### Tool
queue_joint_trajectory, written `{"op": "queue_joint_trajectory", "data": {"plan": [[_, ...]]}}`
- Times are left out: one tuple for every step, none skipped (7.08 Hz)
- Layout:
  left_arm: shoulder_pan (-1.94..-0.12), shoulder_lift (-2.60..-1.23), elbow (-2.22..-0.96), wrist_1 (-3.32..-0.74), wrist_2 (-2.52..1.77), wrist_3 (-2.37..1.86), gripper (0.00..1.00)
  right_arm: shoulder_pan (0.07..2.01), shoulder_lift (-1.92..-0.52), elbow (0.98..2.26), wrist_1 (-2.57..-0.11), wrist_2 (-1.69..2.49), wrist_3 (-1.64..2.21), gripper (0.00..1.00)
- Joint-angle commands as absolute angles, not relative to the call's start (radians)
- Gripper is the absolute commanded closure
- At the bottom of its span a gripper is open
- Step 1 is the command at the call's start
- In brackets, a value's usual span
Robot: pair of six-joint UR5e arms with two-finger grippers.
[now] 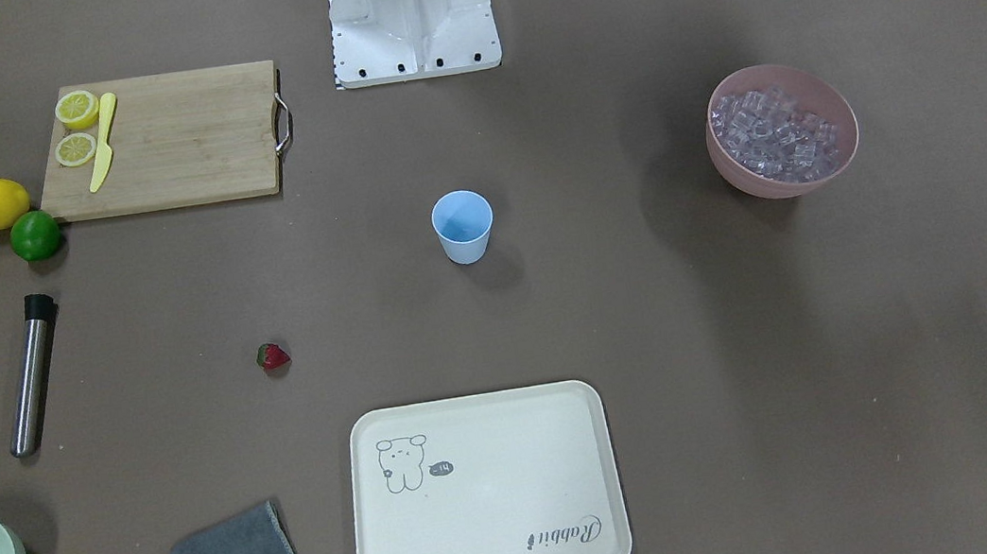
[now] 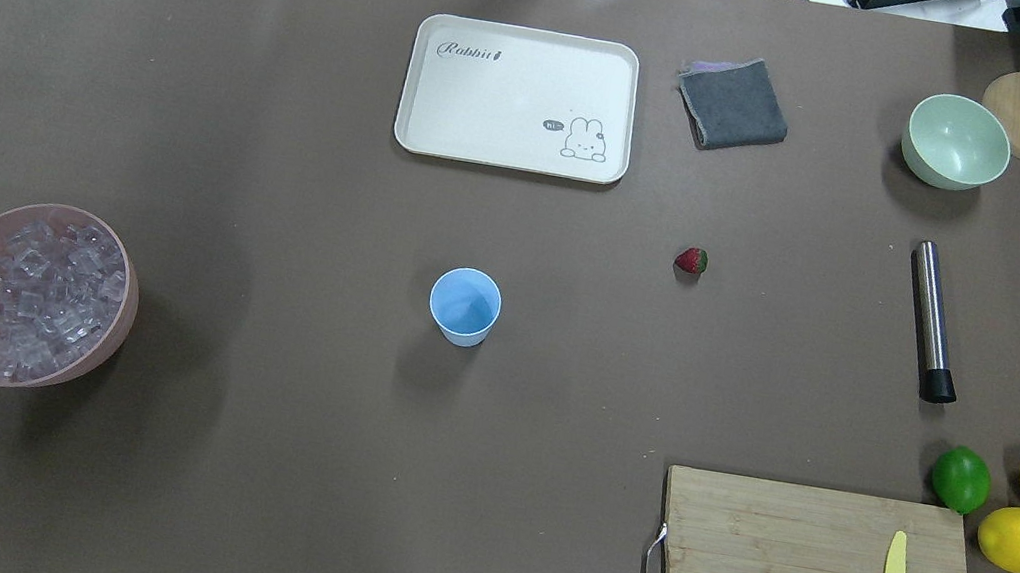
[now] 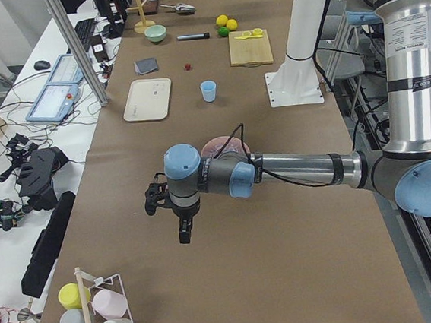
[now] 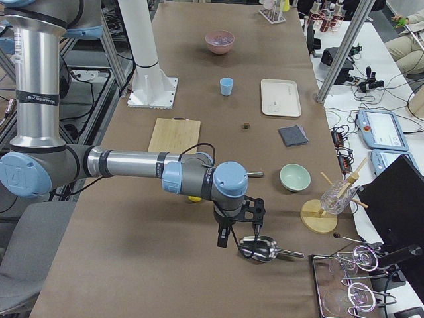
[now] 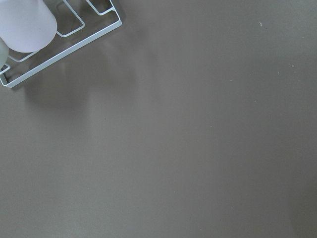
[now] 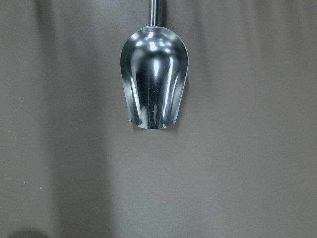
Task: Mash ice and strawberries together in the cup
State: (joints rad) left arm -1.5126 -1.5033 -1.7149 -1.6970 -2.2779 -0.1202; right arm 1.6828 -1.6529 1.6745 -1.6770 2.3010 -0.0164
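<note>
Both arms hang out past the table's ends; I can't tell whether the left gripper [image 3: 171, 215] or the right gripper [image 4: 238, 232] is open. The cream tray [image 2: 419, 81] reads "Rabbit". The ice [image 2: 32, 306], probably slick and hard, heaps the pink bowl [image 2: 124, 310] on the robot's left. The cup [image 2: 464, 308] stands mid-table, looks light and tippy, best held by its wall. The strawberry [image 2: 691, 260], likely soft, lies well to its right

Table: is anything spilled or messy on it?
Nothing is spilled. The strawberry lies alone on the bare table, the cup stands upright and empty, and the ice is all in the pink bowl.
</note>
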Motion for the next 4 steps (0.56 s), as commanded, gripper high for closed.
{"op": "queue_joint_trajectory", "data": {"plan": [[-1.513, -1.505, -1.71, -1.698, -2.278, -0.121, 0.02, 1.683, -1.657, 1.674, -1.677, 2.301, -0.017, 0.0], [-1.513, -1.505, -1.707, -1.698, -2.278, -0.12, 0.02, 1.683, -1.657, 1.674, -1.677, 2.299, -0.017, 0.0], [-1.513, -1.505, -1.698, -1.703, -2.278, -0.12, 0.02, 1.683, -1.657, 1.671, -1.677, 2.299, -0.017, 0.0], [-1.513, -1.505, -1.695, -1.703, -2.276, -0.12, 0.02, 1.683, -1.657, 1.671, -1.677, 2.299, -0.018, 0.0]]}}
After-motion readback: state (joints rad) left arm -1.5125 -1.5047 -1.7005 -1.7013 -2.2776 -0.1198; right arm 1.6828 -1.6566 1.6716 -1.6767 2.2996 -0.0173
